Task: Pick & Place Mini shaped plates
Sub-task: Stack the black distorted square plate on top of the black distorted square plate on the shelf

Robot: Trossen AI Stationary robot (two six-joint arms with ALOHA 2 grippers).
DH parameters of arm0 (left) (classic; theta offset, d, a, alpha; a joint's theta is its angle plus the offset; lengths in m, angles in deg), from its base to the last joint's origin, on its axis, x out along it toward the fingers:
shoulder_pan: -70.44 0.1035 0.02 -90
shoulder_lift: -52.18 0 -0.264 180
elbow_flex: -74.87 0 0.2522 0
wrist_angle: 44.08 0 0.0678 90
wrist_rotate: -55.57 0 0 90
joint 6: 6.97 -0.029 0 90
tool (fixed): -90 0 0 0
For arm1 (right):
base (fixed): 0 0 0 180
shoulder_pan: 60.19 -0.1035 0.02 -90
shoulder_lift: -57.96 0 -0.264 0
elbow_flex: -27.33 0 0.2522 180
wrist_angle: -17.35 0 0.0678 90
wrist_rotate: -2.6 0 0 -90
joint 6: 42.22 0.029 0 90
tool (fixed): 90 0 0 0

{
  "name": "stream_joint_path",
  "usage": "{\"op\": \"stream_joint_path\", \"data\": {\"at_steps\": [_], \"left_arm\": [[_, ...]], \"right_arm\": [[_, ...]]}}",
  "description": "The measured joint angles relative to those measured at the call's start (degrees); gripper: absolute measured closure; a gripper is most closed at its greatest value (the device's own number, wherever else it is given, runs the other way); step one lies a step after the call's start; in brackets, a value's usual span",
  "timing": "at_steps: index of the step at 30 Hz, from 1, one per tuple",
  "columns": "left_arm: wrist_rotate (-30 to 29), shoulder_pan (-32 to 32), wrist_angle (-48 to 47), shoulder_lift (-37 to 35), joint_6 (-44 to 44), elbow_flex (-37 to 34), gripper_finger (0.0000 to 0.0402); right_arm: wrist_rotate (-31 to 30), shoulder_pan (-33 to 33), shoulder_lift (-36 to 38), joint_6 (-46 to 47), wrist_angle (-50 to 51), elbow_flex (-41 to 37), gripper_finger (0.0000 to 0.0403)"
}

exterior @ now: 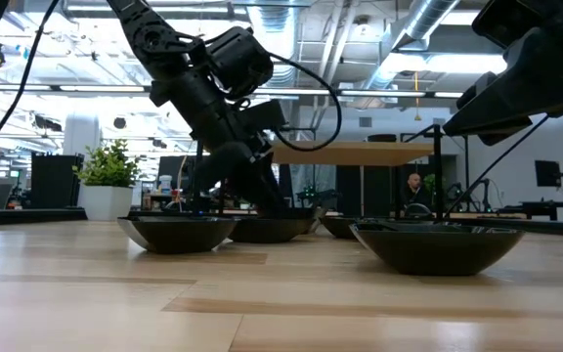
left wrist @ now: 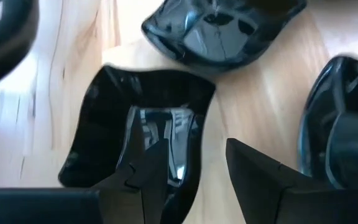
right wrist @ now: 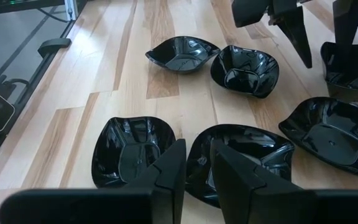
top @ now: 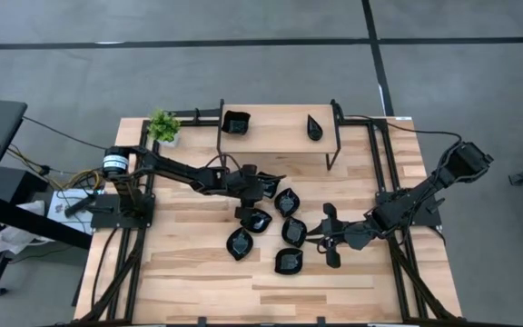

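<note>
Several glossy black mini shaped plates lie on their bases mid-table (top: 289, 232). My left gripper (left wrist: 196, 146) is open and slants down over a square plate (left wrist: 114, 118), also at the edge of the right wrist view (right wrist: 353, 68). One finger is over the plate's hollow and the other is outside its rim. In the high view it sits at the cluster's far left (top: 266, 189). My right gripper (right wrist: 197, 149) hovers at the cluster's right side (top: 320, 238). Its fingers stand a narrow gap apart with nothing between them. My left gripper straddles the square plate's side rim (left wrist: 199, 124), coming slanting down from the table's left. One finger (left wrist: 148, 177) is inside the hollow and the other (left wrist: 260, 180) is outside. I cannot tell whether either finger touches the plate, which sits flat on the table.
A raised wooden shelf (top: 280, 116) on black legs stands at the far side and carries two more black plates (top: 235, 122) (top: 314, 127). A small potted plant (top: 163, 125) stands at the far left. Bare wood lies along the near edge (top: 243, 295).
</note>
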Motion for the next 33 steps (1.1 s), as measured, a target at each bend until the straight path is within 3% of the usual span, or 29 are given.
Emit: {"op": "stream_joint_path", "data": {"at_steps": [25,33], "left_arm": [[-1.92,0.40,3.87,2.01,0.43,-0.50,0.0240],[-2.37,0.38,3.82,2.01,0.42,-0.50,0.0291]], "right_arm": [[-0.08,0.00,0.01,0.00,-0.02,0.00,0.0333],[-0.07,0.00,0.02,0.00,0.00,0.00,0.0333]]}}
